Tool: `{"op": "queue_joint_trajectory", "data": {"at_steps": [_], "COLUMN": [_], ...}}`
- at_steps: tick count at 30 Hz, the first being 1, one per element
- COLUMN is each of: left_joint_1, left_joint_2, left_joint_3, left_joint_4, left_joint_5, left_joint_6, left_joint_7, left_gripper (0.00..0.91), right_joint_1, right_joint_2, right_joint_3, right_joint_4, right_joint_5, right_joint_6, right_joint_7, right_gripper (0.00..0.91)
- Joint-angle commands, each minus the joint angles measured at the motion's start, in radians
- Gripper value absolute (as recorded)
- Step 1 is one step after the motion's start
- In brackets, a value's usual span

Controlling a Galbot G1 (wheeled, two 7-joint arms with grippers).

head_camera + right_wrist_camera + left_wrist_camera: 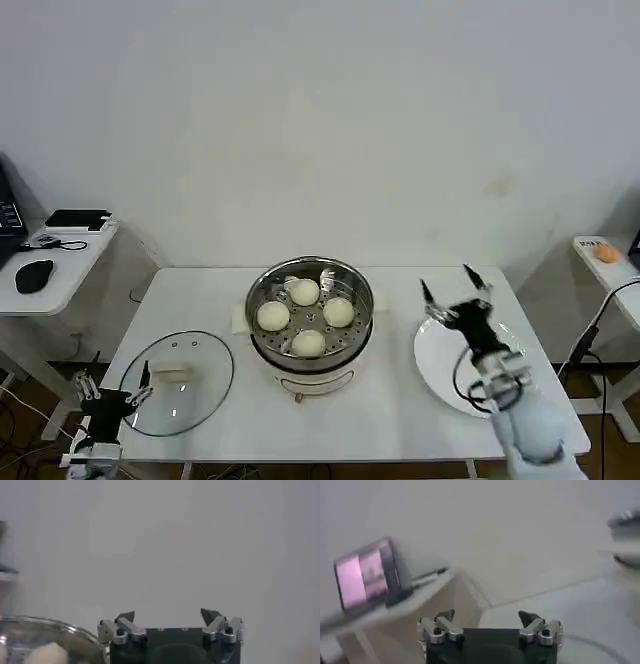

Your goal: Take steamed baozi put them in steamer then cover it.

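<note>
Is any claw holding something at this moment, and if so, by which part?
Nothing is held. The right claw is open above the white plate; the left claw is open beside the cover.

A lab or test room rather than a home kitchen — a plain white desk point(400, 400) stands against a bare white wall point(320, 120). To the robot's left, a side table point(60, 265) carries a computer mouse point(34, 275) and a dark device point(77, 219); loose cables point(20, 410) trail on the floor — office gear around staged cookware.
</note>
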State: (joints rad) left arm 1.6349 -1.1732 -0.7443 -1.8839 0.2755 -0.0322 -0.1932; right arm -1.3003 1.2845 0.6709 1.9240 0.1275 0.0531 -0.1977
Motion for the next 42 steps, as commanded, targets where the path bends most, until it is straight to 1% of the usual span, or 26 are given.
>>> {"op": "queue_joint_trajectory", "data": {"at_steps": [1,10,14,23,29,42], "left_joint_1": [0.047,0.005,-0.060,-0.166,-0.233,-0.310], "left_joint_2": [0.060,0.069,0.082,0.091,0.100,0.123], "left_joint_3": [-0.025,0.056,0.107,0.160,0.171,0.186], "left_joint_4": [0.075,0.131,0.204,0.281,0.323,0.391], "left_joint_5": [0.702,0.818,0.837,0.829,0.826,0.799], "left_joint_6": [-0.054,-0.055,-0.049,-0.028,-0.025,-0.020], "left_joint_7": [0.010,0.016,0.021,0.041,0.048,0.067], "left_gripper": [0.907,0.907,0.907,0.907,0.907,0.907], "right_joint_1": [-0.264,-0.277,-0.283,-0.300,-0.309,-0.308], "right_joint_2": [0.109,0.136,0.141,0.157,0.163,0.176], "right_joint_3": [0.267,0.270,0.267,0.269,0.271,0.260], "right_joint_4": [0.066,0.060,0.067,0.070,0.072,0.049], "right_joint_5": [0.043,0.040,0.037,0.034,0.029,0.013], "right_joint_6": [0.049,0.061,0.059,0.064,0.066,0.075], "right_joint_7": [-0.016,-0.017,-0.017,-0.016,-0.018,-0.020], "right_gripper": [0.907,0.907,0.907,0.907,0.907,0.907]}}
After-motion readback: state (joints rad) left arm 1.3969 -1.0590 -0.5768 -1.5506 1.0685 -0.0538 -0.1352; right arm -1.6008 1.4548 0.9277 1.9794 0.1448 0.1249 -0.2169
